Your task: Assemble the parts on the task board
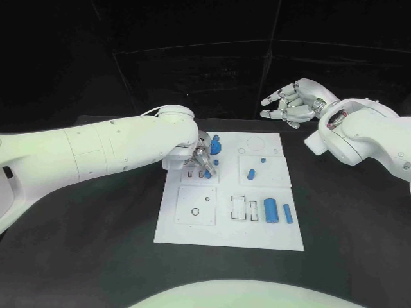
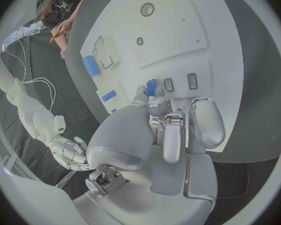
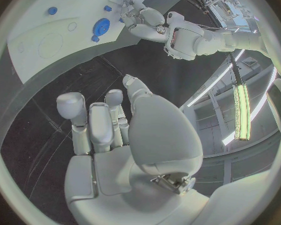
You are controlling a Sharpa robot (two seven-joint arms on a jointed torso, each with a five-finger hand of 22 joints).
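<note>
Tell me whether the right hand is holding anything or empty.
Empty. The right hand hangs above the table beyond the task board's far right corner, fingers apart and loosely curled, with nothing between them; its own wrist view shows bare fingers.

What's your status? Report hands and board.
Left hand fingers on a blue part, task board. Right hand open, off the board. Nothing blocking.

Hidden and uncertain spots around the task board

In the head view the left robot hand (image 1: 199,156) is mostly covered by its own white arm, which also hides the upper-left corner of the task board (image 1: 226,236). In the left wrist view the fingers (image 2: 167,135) cover a small blue part (image 2: 151,87), so whether they grip it or only touch it cannot be told. The right wrist view cuts the board off at the circle's rim, but some of its blue pieces (image 3: 102,25) can be made out.
</note>
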